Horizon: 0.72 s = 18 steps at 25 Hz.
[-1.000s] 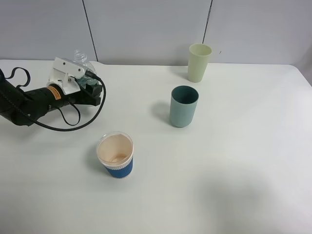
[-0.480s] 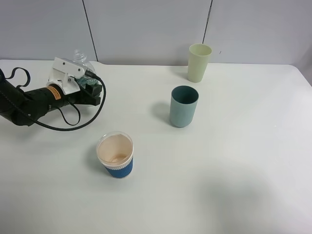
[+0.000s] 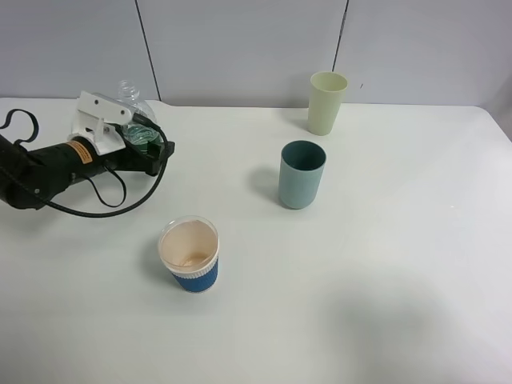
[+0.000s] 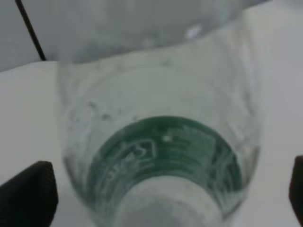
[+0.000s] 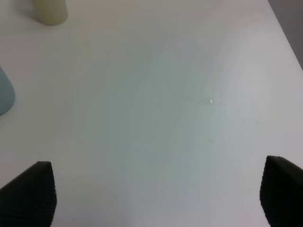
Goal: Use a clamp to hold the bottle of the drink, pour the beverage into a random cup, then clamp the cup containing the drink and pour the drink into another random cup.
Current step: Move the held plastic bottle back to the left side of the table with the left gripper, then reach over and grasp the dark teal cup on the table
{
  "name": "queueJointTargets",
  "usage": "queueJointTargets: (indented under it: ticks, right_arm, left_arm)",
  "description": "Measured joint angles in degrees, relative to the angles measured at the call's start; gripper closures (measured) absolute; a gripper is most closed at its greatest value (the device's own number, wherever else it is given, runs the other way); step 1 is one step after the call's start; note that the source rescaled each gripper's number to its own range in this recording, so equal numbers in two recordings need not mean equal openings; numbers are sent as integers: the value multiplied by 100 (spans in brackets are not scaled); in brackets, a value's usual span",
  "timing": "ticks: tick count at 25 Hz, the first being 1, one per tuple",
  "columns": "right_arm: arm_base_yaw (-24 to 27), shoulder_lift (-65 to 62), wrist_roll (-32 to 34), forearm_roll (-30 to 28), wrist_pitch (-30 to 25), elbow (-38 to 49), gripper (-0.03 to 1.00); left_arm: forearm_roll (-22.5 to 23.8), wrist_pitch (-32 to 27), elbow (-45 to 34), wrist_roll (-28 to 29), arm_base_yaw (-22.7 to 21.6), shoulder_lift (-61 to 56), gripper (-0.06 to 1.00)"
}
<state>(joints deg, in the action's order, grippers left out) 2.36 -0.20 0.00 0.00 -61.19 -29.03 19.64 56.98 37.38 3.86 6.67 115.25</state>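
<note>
The bottle (image 3: 133, 98), clear with a dark green label, stands upright at the table's far left back. My left gripper (image 3: 145, 142) reaches around its lower part. In the left wrist view the bottle (image 4: 161, 142) fills the frame, and the two dark fingertips (image 4: 28, 194) stand wide of its sides, so the left gripper (image 4: 163, 191) is open. The teal tumbler (image 3: 302, 174) stands mid-table, and the blue-sleeved paper cup (image 3: 190, 256) nearer the front. I cannot make out any beverage. My right gripper (image 5: 156, 191) is open over bare table, with the teal tumbler's edge (image 5: 4, 97) to one side.
A taller pale yellow-green tumbler (image 3: 326, 102) stands at the back behind the teal one; its base (image 5: 49, 10) also shows in the right wrist view. A black cable (image 3: 120, 204) loops in the air from the left arm's wrist. The white table (image 3: 384, 264) ends at a grey wall.
The left gripper's fingers have spread away from the bottle's sides, and the left arm has shifted slightly left. The bottle and the cups stay where they were.
</note>
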Motion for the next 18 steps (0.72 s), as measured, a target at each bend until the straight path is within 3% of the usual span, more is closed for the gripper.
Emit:
queueJointTargets:
  ticks: [7, 10, 18]
  right_arm:
    - [0, 0, 0, -31, 0, 0, 39]
    - [0, 0, 0, -31, 0, 0, 39]
    - [0, 0, 0, -31, 0, 0, 39]
  left_arm:
    - [-801, -6, -1148, -208, 0, -1369, -5]
    - [-1185, -272, -1524, -439, 0, -2173, -5]
    - [-1480, -3070, -1443, -505, 0, -4552, -5]
